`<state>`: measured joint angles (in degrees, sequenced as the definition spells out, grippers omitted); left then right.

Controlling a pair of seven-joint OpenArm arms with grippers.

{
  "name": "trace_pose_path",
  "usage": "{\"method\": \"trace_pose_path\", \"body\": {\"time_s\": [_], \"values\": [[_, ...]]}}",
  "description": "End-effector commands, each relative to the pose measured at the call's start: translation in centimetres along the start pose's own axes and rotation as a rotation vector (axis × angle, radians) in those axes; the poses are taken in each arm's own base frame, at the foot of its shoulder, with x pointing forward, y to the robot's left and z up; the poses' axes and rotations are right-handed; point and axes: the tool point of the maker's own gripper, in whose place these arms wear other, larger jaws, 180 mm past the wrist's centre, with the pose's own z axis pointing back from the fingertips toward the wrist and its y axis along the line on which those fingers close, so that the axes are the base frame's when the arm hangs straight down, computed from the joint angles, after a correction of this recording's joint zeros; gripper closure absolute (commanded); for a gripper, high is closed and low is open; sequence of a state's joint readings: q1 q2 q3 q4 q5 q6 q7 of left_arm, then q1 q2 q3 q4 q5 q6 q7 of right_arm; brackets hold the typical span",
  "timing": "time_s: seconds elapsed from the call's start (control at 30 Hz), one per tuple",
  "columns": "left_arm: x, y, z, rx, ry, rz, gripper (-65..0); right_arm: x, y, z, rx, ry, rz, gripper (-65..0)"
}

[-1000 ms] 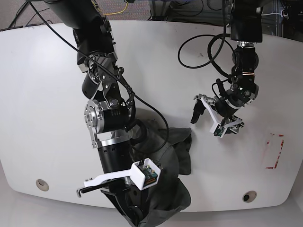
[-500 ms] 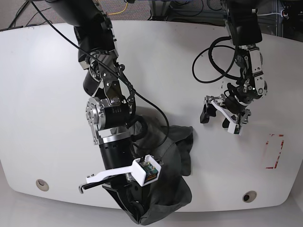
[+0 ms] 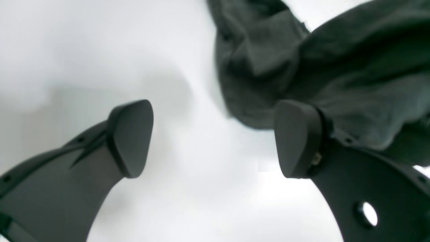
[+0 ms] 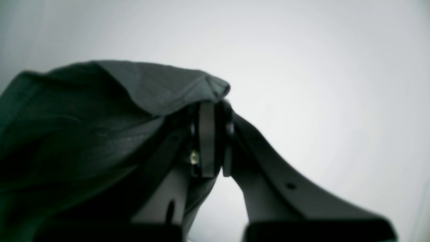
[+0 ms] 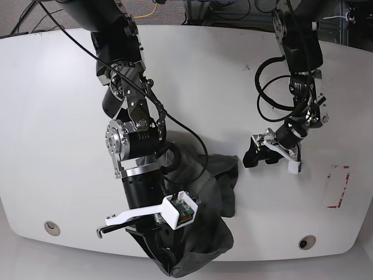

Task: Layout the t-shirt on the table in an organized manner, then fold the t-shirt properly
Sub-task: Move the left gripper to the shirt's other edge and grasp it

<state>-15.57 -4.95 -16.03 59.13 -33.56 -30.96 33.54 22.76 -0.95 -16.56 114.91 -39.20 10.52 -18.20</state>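
The dark charcoal t-shirt (image 5: pixel 213 192) lies bunched at the front of the white table (image 5: pixel 52 146), and its lower part hangs over the front edge. In the right wrist view my right gripper (image 4: pixel 210 111) is shut on a fold of the t-shirt (image 4: pixel 100 111), which drapes off to the left. My left gripper (image 5: pixel 262 154) hovers low over bare table, just right of the cloth's upper corner. Its fingers stand wide apart with nothing between them (image 3: pixel 213 139). The t-shirt (image 3: pixel 336 67) edge lies behind the right-hand fingertip (image 3: pixel 295 137).
A red tape rectangle (image 5: pixel 338 186) marks the table at the right. Two round grommet holes (image 5: pixel 51 227) (image 5: pixel 306 241) sit near the front edge. The bulky right arm (image 5: pixel 131 140) spans the table's middle-left, and black cables (image 5: pixel 274 93) loop beside the left arm.
My left gripper has turned and dropped a little toward the t-shirt's right corner, still open. The right arm keeps its hold on the cloth and has barely moved.
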Motion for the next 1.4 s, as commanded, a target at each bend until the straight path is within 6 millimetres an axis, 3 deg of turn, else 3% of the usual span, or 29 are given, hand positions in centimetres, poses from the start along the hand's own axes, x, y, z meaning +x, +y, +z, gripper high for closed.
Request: {"method": "trace_pose_path", "body": {"time_s": [0.0,0.27,0.63,0.83,1.0,1.3,1.37], "values": [[2.2,-0.3,-0.7,-0.012,-0.031,0.024,-53.2,1.6,-1.3,-0.3,-0.043,-0.057,-0.001,0.0],[3.2,-0.9,-3.0,0.013,0.017,0.125,-53.2,1.2,-0.9,-0.1,-0.033,-0.044,-0.004,0.0],[5.1,-4.6,-5.7,0.009,0.065,0.123,-53.2,0.7,-0.5,0.2,-0.023,-0.031,-0.008,0.0],[4.8,-5.4,-6.6,0.017,0.096,0.162,-53.2,0.5,-0.3,0.3,-0.020,-0.026,-0.009,0.0],[3.5,-5.1,-7.3,0.043,0.130,0.220,-53.2,0.5,-0.3,0.3,-0.019,-0.025,-0.010,0.0],[3.6,-4.0,-7.3,0.112,0.131,0.273,-53.1,0.5,-0.3,0.3,-0.019,-0.025,-0.010,0.0],[3.7,-2.8,-6.8,0.149,0.131,0.289,-53.1,0.5,-0.3,0.3,-0.019,-0.025,-0.010,0.0]]}}
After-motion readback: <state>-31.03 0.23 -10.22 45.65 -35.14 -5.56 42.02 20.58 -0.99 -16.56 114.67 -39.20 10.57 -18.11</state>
